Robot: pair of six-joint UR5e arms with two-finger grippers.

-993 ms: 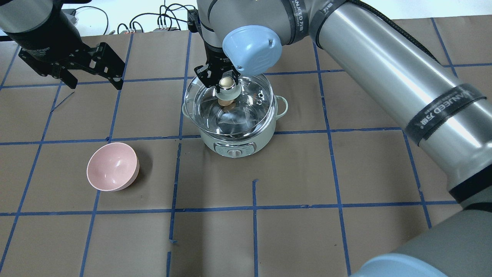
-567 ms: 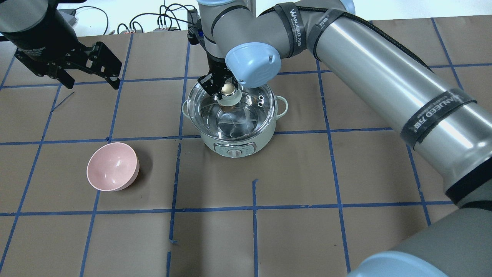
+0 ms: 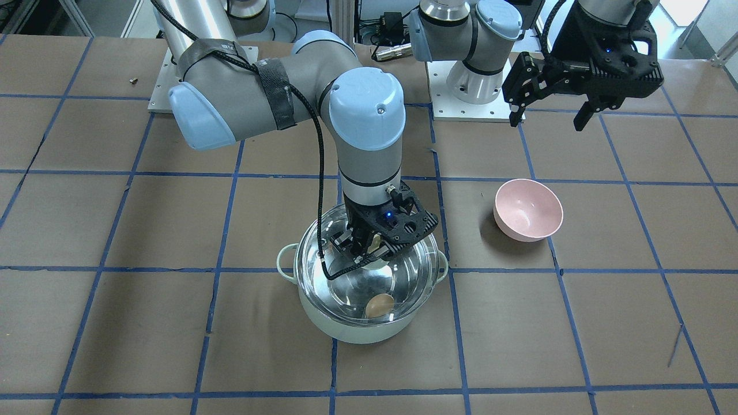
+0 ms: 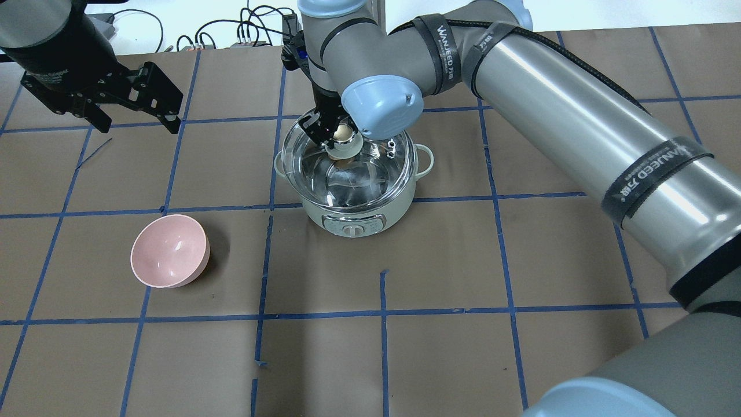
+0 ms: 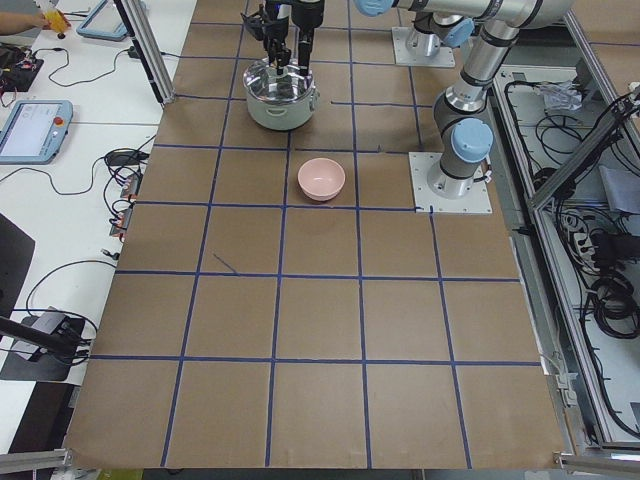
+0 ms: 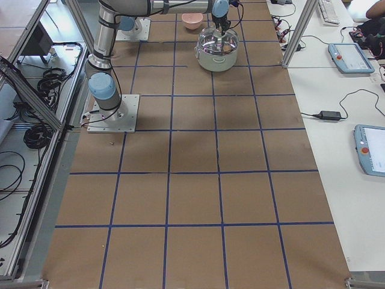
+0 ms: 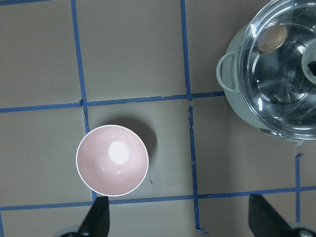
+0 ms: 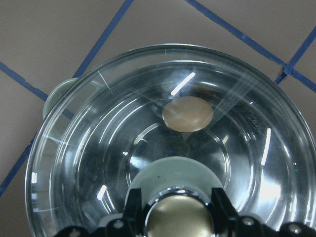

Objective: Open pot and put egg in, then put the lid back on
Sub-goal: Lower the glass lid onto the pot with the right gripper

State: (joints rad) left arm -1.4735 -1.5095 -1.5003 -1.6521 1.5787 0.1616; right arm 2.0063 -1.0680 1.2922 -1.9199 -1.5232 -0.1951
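The pale mint-green pot [image 4: 353, 225] stands upright on the table [image 4: 463, 260]. The small tan-brown egg [image 3: 379, 305] lies on its side on the shiny steel floor, near the wall. The clear domed glass lid [image 8: 89, 148] covers the pot's mouth, its beige-topped knob [image 4: 343, 134] pointing up.

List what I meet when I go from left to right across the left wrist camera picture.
Pink bowl → loop handle of the pot → egg, seen through the glass lid → the lid's pale green knob base, at the right edge.
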